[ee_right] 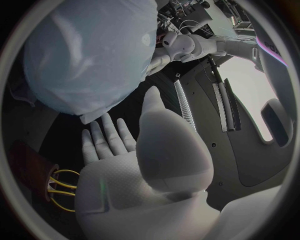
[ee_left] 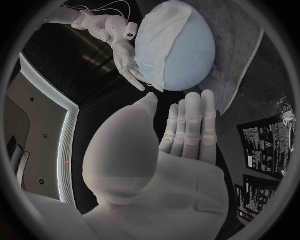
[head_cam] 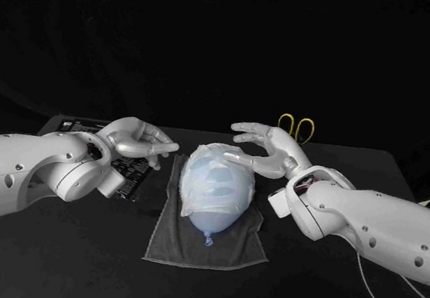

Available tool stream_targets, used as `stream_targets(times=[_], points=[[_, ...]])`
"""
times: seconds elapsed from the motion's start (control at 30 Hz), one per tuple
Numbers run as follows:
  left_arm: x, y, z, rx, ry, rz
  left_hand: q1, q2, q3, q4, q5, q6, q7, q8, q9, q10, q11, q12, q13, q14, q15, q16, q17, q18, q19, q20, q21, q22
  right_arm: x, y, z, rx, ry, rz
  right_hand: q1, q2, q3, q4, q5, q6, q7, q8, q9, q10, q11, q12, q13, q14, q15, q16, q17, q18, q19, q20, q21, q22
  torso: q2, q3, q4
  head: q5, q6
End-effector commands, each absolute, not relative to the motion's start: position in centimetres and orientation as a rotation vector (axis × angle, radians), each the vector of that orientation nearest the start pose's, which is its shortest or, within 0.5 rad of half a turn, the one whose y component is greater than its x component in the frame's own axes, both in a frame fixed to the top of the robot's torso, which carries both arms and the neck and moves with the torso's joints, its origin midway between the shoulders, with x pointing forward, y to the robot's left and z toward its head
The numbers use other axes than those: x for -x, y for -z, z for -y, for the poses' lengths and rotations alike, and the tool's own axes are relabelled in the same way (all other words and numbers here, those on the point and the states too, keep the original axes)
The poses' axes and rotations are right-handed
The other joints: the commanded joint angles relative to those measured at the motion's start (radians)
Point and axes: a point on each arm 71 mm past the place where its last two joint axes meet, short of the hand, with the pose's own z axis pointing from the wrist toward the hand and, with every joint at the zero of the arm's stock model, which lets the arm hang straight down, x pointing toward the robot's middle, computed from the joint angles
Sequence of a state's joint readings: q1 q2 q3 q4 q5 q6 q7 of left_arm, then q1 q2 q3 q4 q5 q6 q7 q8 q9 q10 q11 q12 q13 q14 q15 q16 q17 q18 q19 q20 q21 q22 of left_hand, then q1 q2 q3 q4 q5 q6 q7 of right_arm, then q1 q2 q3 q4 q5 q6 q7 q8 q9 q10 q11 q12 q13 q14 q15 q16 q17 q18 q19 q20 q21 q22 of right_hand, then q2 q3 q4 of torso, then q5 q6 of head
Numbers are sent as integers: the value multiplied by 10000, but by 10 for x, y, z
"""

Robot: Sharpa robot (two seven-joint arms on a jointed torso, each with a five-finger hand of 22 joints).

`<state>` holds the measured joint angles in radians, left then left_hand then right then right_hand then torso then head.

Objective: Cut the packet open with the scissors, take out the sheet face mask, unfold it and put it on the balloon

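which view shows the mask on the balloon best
Left wrist view: the sheet mask stands out against the balloon. The head view shows it small, from above; the right wrist view shows it close up, edges unclear.

The head camera looks down on the table [head_cam: 374,166]; 2 wrist cameras, close behind the left hand [ee_left: 187,125] and right hand [ee_right: 109,142], share the balloon [ee_left: 187,55].
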<state>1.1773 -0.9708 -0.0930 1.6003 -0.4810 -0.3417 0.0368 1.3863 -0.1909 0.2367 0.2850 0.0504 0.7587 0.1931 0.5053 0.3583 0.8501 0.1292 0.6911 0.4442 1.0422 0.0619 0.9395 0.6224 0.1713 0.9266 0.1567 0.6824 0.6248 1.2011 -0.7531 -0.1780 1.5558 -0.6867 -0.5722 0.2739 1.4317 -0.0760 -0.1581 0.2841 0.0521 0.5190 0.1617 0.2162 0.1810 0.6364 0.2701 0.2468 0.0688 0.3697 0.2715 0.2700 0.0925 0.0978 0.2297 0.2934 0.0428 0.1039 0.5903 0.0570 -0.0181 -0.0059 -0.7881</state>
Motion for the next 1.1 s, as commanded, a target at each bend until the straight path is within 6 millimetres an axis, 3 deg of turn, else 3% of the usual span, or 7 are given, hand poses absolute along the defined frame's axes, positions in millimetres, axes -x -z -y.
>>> stream_targets(times=[0.03, 0.27, 0.4, 0.47, 0.57, 0.73, 1.1], points=[[-468, 207, -246, 8225, 11169, -16921, 129, 55, -235, 17, -1, -84, 75, 156, -105, -127, 59, -162, -351, -620, 139, -298, -234, 20, -406, 183, -557, -302, -465, 207, 158, -4684, -12637, -15171, 18, 119, 78, -9, -31, 115, 1389, 8, 23, 55, -13, 84, -8, -56, -32, 87, 18, -136, -94, 3, 48, -6, 5, 3, -12, 37, 91], [-479, 198, -232, 7902, 11659, -16326, 69, 251, -1438, 60, 24, -565, 467, 278, -491, -1147, 570, -1262, -1639, -3025, 850, -2507, -1751, -608, -2928, 1162, -3501, -1988, -479, 203, 166, -5278, -12351, -15552, 280, 498, -8, -121, -30, 900, 1378, 263, 207, 394, -60, 297, 10, 282, -86, 438, 126, -91, -66, 1, 84, 22, 20, 2, 4, 82, 105], [-482, 196, -223, 7742, 11868, -16310, 390, 365, -2795, 7, 5, -1055, 620, 119, -812, -1567, 865, -2195, -2570, -3901, 1240, -4238, -2830, -956, -3754, 1332, -4587, -2693, -489, 201, 167, -5382, -11982, -16092, 264, 529, -89, -120, -39, 762, 1378, 173, 147, 421, -61, 304, -6, 296, -92, 470, 131, -73, -23, 0, 105, 45, 7, -5, 12, 92, 142], [-484, 197, -217, 7678, 11909, -16447, 381, -55, -3519, 124, 47, -1565, 118, -186, -1033, -1908, 1198, -2748, -3008, -4504, 1560, -5051, -3311, -1121, -4734, 1367, -5199, -3320, -496, 198, 167, -5378, -11733, -16437, 205, 503, -223, -95, -37, 476, 1387, -3, 46, 297, -42, 230, -38, 175, -78, 436, 110, -77, -9, 5, 122, 55, 6, -8, 19, 114, 169], [-485, 199, -212, 7630, 11843, -16777, 286, -669, -4118, 152, 78, -1895, -120, -449, -1189, -2247, 1215, -3187, -3320, -5909, 1710, -6293, -4054, -1141, -5773, 1390, -5694, -3946, -500, 197, 164, -5306, -11508, -16828, 158, 485, -287, -65, -36, 424, 1389, -50, 24, 227, -33, 192, -46, 139, -70, 439, 107, -84, -8, 5, 128, 58, 2, -6, 14, 122, 165], [-486, 203, -204, 7544, 11683, -17361, 35, -1090, -4515, 182, 102, -2171, 32, -707, -1329, -2466, 1125, -3508, -3551, -6762, 1806, -7066, -4522, -1141, -6729, 1398, -6076, -4543, -503, 197, 155, -5152, -11172, -17582, 132, 441, -346, -38, -38, 189, 1392, -182, -55, 148, -22, 155, -46, 78, -59, 437, 101, -96, -24, 5, 132, 55, 13, -7, 15, 117, 148], [-485, 206, -193, 6772, 11563, -18002, 646, -1096, -4522, 171, 67, -2228, 510, -778, -1388, -2405, 827, -3771, -3763, -6991, 1495, -7457, -4742, -1143, -6868, 1398, -6163, -4662, -501, 200, 134, -4332, -10521, -18420, 92, 166, -370, 40, -29, -185, 1397, -405, -179, 7, -4, 126, -35, -46, -33, 473, 100, -125, -74, 4, 132, 45, 16, -17, 20, 81, 122]])
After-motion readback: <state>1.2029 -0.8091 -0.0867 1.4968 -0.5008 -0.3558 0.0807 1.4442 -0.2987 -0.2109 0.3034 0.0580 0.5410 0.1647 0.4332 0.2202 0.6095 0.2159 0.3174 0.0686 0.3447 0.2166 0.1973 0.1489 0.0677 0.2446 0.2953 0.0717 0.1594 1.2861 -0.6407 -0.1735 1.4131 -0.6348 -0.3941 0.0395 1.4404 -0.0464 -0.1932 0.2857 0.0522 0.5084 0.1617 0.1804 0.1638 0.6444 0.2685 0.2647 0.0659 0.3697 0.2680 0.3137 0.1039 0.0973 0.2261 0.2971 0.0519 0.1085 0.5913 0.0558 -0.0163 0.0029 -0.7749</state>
